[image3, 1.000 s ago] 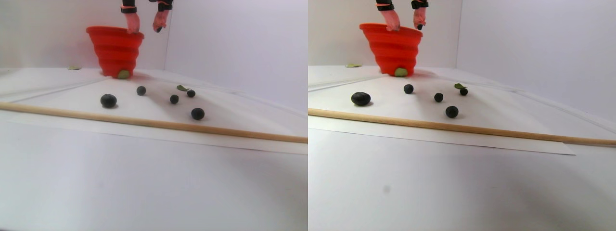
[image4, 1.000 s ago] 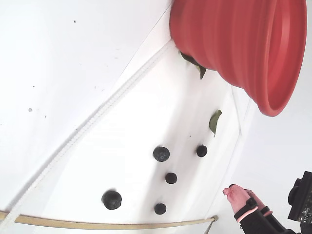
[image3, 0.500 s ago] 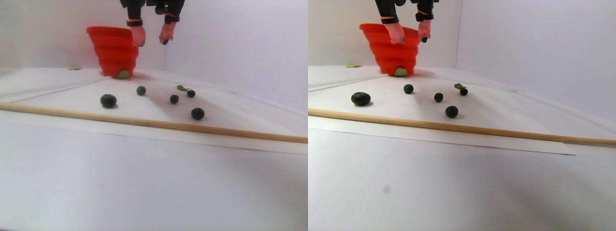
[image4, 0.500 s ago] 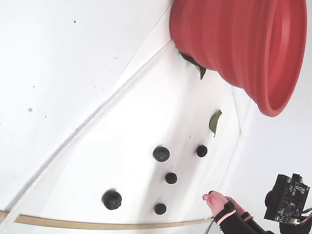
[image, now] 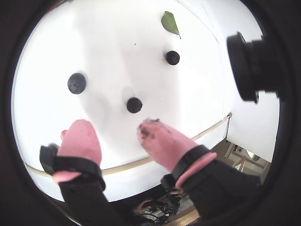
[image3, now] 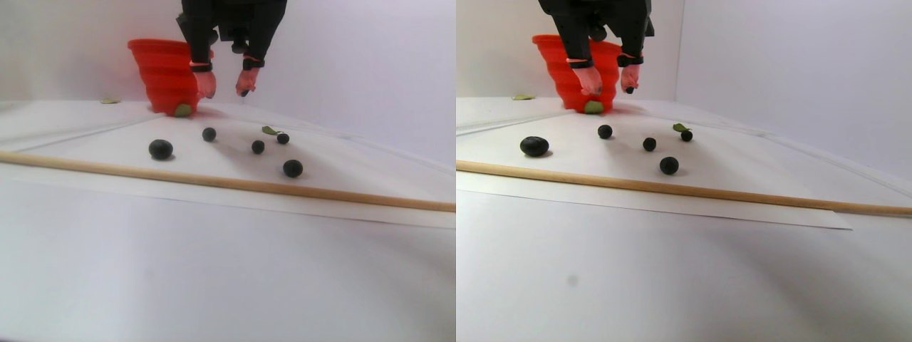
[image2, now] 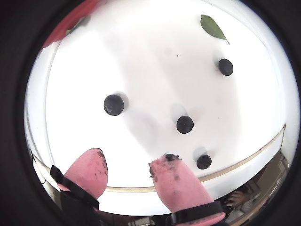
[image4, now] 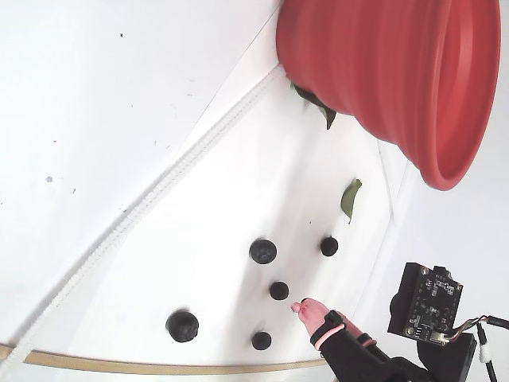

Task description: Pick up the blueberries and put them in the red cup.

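Stick: long thin pale wooden rod (image3: pixel 214 182) lying across the white table (image3: pixel 214 285) nearest the stereo pair camera, on the front edge of a white paper sheet (image3: pixel 342 164).
Blueberries: five small round matte blue-black berries (image3: pixel 293 168) scattered on the sheet behind the rod, apart from one another; the largest (image3: pixel 160 149) sits at the left in the stereo pair view. One wrist view shows four (image2: pixel 185 124), the other three (image: pixel 134 104).
Leaf by berry: small green leaf (image3: pixel 269 130) just beside the rear right berry in the stereo pair view.
Gripper: two-finger gripper (image3: pixel 224 87) with pink padded fingertips (image2: pixel 176 176) and black bands, on a black arm, hanging above the sheet over the berries; the fingers stand spread apart with nothing between them, touching no berry. Dark smudges mark the pink pads.
Cup: large red plastic cup (image3: pixel 165 68) with a ridged tapered wall and thick rim, upright at the far back of the sheet, behind the gripper, well apart from the berries.
Leaf at cup: green leaf (image3: pixel 183 110) against the cup's base.
Backdrop: plain white walls (image3: pixel 356 64).
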`<state>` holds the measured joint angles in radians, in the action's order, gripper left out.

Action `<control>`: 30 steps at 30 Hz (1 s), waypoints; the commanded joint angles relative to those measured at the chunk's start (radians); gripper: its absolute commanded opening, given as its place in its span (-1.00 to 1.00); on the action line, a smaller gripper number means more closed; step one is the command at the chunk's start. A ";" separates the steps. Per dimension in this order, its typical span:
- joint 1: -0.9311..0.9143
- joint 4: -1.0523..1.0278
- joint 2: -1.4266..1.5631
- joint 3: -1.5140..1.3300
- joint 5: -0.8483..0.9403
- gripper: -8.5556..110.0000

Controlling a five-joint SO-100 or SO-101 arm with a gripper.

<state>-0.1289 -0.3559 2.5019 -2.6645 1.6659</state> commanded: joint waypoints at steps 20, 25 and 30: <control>0.054 0.193 -0.199 0.074 -0.061 -0.55; 0.061 0.229 -0.253 0.100 -0.074 -0.55; 0.067 0.262 -0.307 0.133 -0.087 -0.55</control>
<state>-0.0690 -0.1227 2.2074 -2.6078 1.5892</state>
